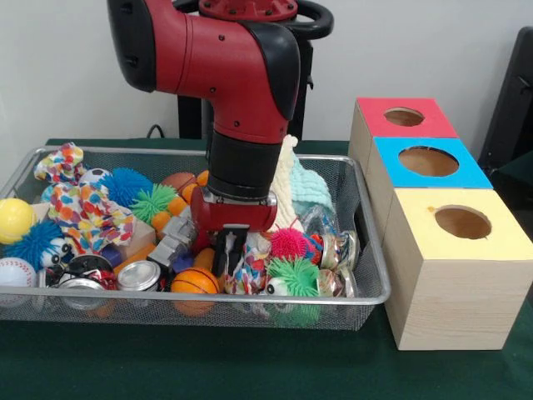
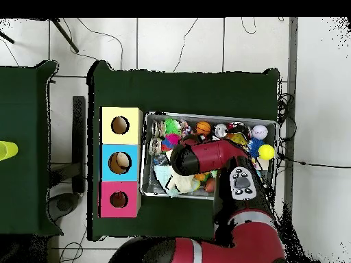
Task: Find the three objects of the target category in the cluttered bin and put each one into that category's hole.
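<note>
The wire mesh bin [image 1: 366, 242] stands on the green table, full of toys; it also shows in the overhead view [image 2: 147, 155]. My gripper [image 1: 229, 258] reaches down into the clutter near the bin's front middle, beside an orange mini basketball [image 1: 195, 281] and a multicoloured cloth toy [image 1: 247, 272]. I cannot tell whether it is open or shut. In the overhead view the arm [image 2: 199, 157] hides it. The orange tiger and the pale yellow toy are hidden. The red-topped box's hole [image 1: 404, 117] is at the far end of the box row, and shows in the overhead view [image 2: 118, 199].
A blue-topped box [image 1: 428, 161] and a yellow-topped box [image 1: 462, 222] stand beside the bin. In the bin are spiky balls [image 1: 293, 275], patchwork soft toys [image 1: 87, 212], a yellow ball [image 1: 15, 218], a baseball [image 1: 14, 272], metal tins [image 1: 137, 275] and a knitted cloth [image 1: 304, 190].
</note>
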You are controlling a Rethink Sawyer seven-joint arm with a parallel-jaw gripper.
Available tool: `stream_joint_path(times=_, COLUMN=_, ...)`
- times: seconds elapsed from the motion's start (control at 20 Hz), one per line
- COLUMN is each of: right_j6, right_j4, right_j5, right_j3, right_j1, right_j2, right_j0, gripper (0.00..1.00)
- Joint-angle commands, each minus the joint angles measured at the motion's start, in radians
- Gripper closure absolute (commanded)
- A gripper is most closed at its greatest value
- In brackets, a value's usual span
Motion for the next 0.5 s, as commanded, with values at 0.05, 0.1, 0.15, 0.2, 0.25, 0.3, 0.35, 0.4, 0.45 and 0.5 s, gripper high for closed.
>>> stream_joint_path(times=0.05, right_j6=-0.162, right_j4=-0.013, right_j5=0.302, right_j3=0.285, right_j1=-0.116, right_j2=0.096, right_j0=-0.086, gripper=1.00)
stream_joint_path(times=0.1, right_j6=-0.170, right_j4=-0.004, right_j5=0.325, right_j3=0.309, right_j1=-0.149, right_j2=0.108, right_j0=-0.092, gripper=1.00)
stream_joint_path(times=0.15, right_j6=-0.179, right_j4=0.009, right_j5=0.359, right_j3=0.326, right_j1=-0.181, right_j2=0.119, right_j0=-0.096, gripper=1.00)
stream_joint_path(times=0.2, right_j6=-0.185, right_j4=0.019, right_j5=0.383, right_j3=0.348, right_j1=-0.213, right_j2=0.131, right_j0=-0.104, gripper=1.00)
stream_joint_path(times=0.25, right_j6=-0.196, right_j4=0.027, right_j5=0.405, right_j3=0.363, right_j1=-0.239, right_j2=0.146, right_j0=-0.114, gripper=1.00)
stream_joint_path(times=0.3, right_j6=-0.202, right_j4=0.036, right_j5=0.427, right_j3=0.381, right_j1=-0.263, right_j2=0.160, right_j0=-0.124, gripper=1.00)
stream_joint_path(times=0.35, right_j6=-0.208, right_j4=0.044, right_j5=0.449, right_j3=0.391, right_j1=-0.284, right_j2=0.173, right_j0=-0.131, gripper=1.00)
stream_joint_path(times=0.4, right_j6=-0.210, right_j4=0.048, right_j5=0.464, right_j3=0.397, right_j1=-0.299, right_j2=0.181, right_j0=-0.136, gripper=1.00)
stream_joint_path(times=0.45, right_j6=-0.211, right_j4=0.052, right_j5=0.480, right_j3=0.403, right_j1=-0.315, right_j2=0.188, right_j0=-0.140, gripper=1.00)
stream_joint_path(times=0.5, right_j6=-0.214, right_j4=0.050, right_j5=0.489, right_j3=0.408, right_j1=-0.324, right_j2=0.196, right_j0=-0.148, gripper=1.00)
